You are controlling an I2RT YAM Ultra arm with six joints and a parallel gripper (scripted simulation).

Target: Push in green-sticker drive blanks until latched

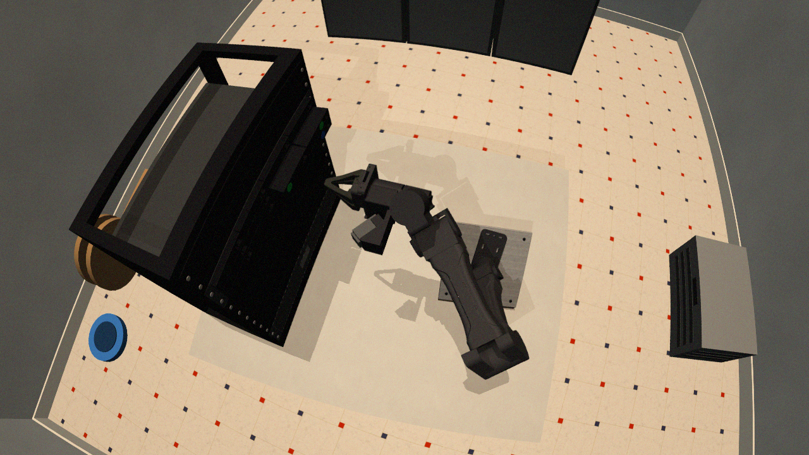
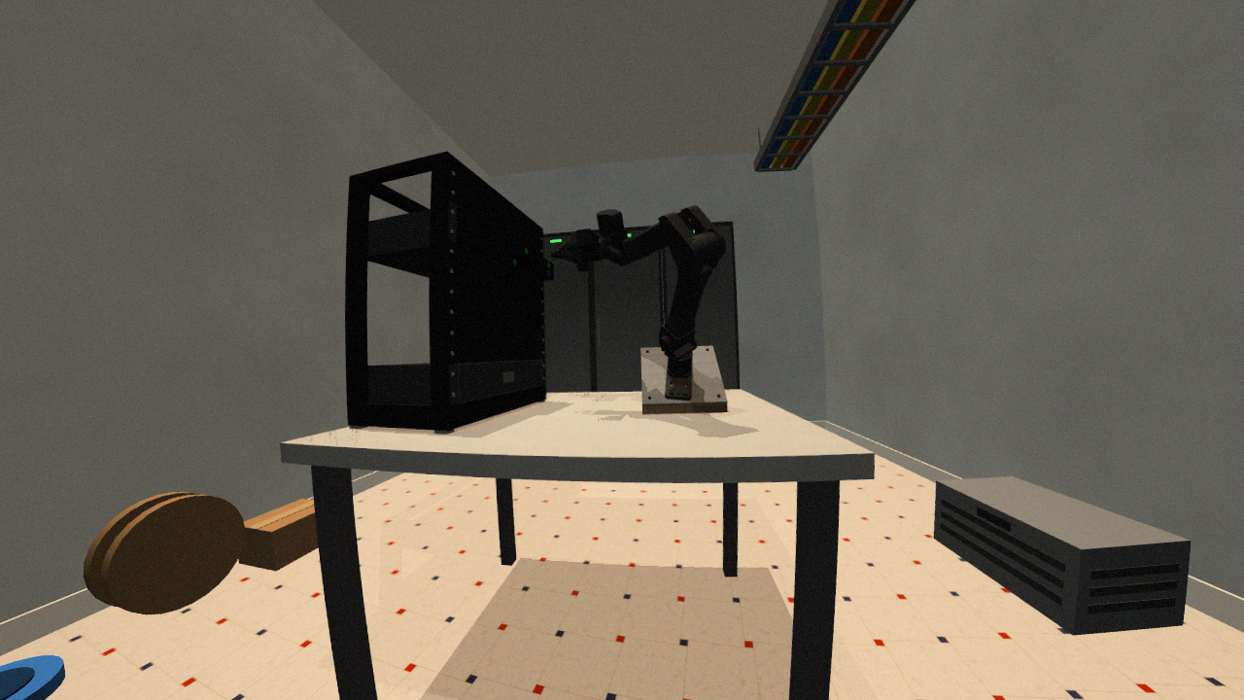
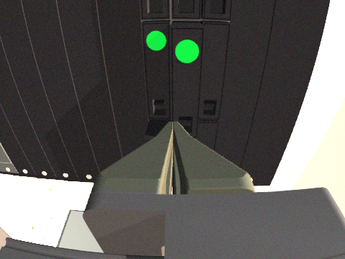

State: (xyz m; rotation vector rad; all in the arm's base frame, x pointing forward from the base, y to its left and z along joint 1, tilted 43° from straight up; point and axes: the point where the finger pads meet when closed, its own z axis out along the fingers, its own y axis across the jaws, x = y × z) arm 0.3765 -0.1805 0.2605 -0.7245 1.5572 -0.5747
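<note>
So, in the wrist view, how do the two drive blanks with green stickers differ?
The right blank shows a larger, lower sticker than the left blank. The right blank's recess also appears lower, partly covered; the left blank's shows fully. Both are dark, with one round sticker.
</note>
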